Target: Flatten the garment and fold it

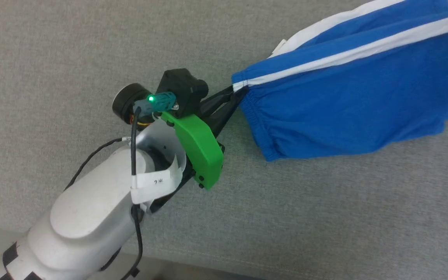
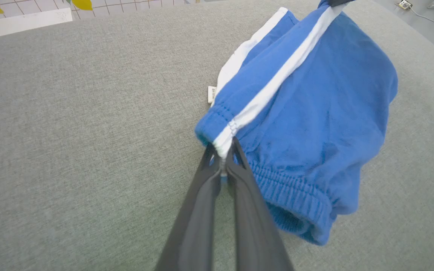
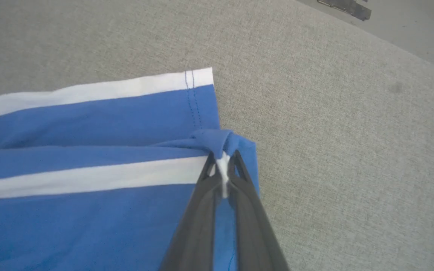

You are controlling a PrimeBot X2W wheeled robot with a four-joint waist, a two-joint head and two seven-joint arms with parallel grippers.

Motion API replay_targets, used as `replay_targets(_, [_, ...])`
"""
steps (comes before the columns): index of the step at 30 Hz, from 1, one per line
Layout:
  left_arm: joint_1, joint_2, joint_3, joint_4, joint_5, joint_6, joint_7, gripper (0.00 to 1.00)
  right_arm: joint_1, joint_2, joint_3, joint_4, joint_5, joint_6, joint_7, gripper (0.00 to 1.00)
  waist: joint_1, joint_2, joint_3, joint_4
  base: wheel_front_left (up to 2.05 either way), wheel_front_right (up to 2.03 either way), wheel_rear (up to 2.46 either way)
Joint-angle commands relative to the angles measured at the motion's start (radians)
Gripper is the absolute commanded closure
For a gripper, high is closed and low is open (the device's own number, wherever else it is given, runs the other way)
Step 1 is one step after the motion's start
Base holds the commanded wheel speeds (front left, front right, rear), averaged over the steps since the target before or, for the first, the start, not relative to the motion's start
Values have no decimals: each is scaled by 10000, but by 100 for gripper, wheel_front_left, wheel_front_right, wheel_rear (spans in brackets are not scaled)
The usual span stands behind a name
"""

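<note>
Blue fabric of the garment (image 1: 348, 105) stretches along its white stripe (image 2: 277, 82) between your two end effectors, above the grey cloth-covered desk (image 1: 53, 58). Your left end effector (image 2: 222, 150) is pinched narrowly on the garment's waistband corner, right where the stripe meets the gathered elastic edge. In the head view its dark fingers (image 1: 218, 102) reach up and to the right from the green wrist cover (image 1: 198, 147). Your right end effector (image 3: 222, 160) is clamped just as narrowly on the other end of that stripe, at the leg hem, with a small bunch of blue cloth folded over its fingertips. Below the stripe the garment sags in a loose pouch, and the waistband opening gapes toward the left wrist camera. You cannot tell whether its lowest fold touches the desk. A small white label (image 2: 211, 94) pokes out at the garment's far edge, next to the white hem trim (image 3: 89, 90) that runs along the far leg.
</note>
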Motion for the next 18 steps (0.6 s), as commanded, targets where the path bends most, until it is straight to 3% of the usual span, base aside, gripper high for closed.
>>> replay_targets(1, [-212,-59,66,107,-27,-50,-102,100,-301,-115,142,227,-202,-17,-165,100,-1,0,406,308,0,0,0])
replay_targets(15, [-582,-514,167,671,27,-128,-661,100,-1473,-89,693,1978,-637,-17,-1773,100,-1,0,849,615,0,0,0])
replay_targets(17, [-594,-567,152,766,41,-141,-736,100,-1483,-102,738,2150,-713,-17,-2057,0,-1,0,782,610,0,0,0])
replay_targets(18, [-586,-589,139,818,41,-145,-761,85,-1465,-75,790,2225,-687,-17,-2184,0,-1,0,728,602,0,0,0])
